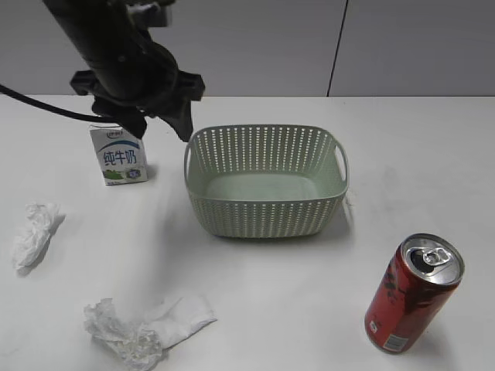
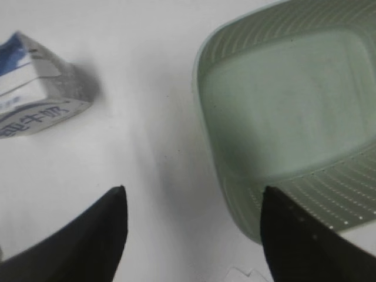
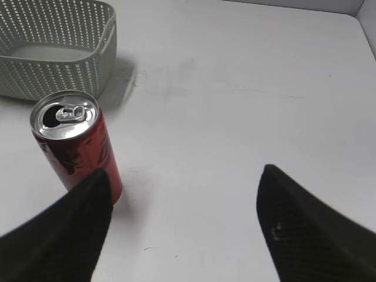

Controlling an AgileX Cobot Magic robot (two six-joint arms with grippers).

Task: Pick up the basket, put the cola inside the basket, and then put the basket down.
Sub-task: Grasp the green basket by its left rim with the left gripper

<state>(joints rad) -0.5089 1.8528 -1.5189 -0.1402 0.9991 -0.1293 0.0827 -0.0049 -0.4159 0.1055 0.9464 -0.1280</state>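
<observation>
The pale green slotted basket (image 1: pixel 267 182) stands empty on the white table at centre. It also shows in the left wrist view (image 2: pixel 288 111) and the right wrist view (image 3: pixel 56 50). The red cola can (image 1: pixel 412 294) stands upright at front right, apart from the basket, and shows in the right wrist view (image 3: pixel 76 144). My left gripper (image 1: pixel 158 117) is open above the table, just left of the basket's left rim; in the left wrist view (image 2: pixel 194 194) its right finger overlaps the basket's corner. My right gripper (image 3: pixel 185 176) is open and empty, to the right of the can; it is out of the exterior view.
A white-and-blue milk carton (image 1: pixel 118 154) stands left of the basket, behind my left gripper. Crumpled white tissues lie at the left (image 1: pixel 35 232) and front left (image 1: pixel 143 325). A grey wall runs behind the table.
</observation>
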